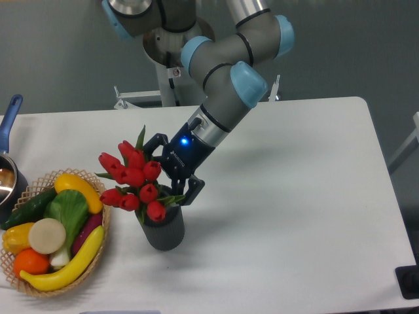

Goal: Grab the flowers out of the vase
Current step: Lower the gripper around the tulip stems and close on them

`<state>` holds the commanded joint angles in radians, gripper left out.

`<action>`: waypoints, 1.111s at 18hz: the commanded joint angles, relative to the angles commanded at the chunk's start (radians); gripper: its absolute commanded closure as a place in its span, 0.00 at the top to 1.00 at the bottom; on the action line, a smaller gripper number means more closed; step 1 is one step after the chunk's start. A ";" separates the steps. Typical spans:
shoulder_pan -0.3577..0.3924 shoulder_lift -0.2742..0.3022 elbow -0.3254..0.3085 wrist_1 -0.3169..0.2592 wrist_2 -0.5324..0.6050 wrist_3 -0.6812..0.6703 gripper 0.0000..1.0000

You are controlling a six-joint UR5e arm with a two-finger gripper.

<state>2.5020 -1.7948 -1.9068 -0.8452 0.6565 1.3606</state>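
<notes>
The flowers (134,178), red tulip buds with green leaves, stand in the vase (163,230), a short dark grey ribbed cylinder left of the table's middle. The bunch leans to the left and spreads wider than the vase. My gripper (171,171) is open right beside the bunch on its right side, at the level of the buds. One finger (152,142) reaches behind the upper buds and the other finger (191,190) hangs just above the vase's right rim. I cannot tell whether the fingers touch the flowers.
A wicker basket (105,230) of toy vegetables sits at the left, close to the vase. A dark pot with a blue handle (9,118) is at the far left edge. The arm's base (171,59) stands behind the table.
</notes>
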 joint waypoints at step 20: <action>0.015 -0.002 0.034 0.000 -0.075 -0.066 0.45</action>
<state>2.5172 -1.7963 -1.8730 -0.8452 0.5814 1.2948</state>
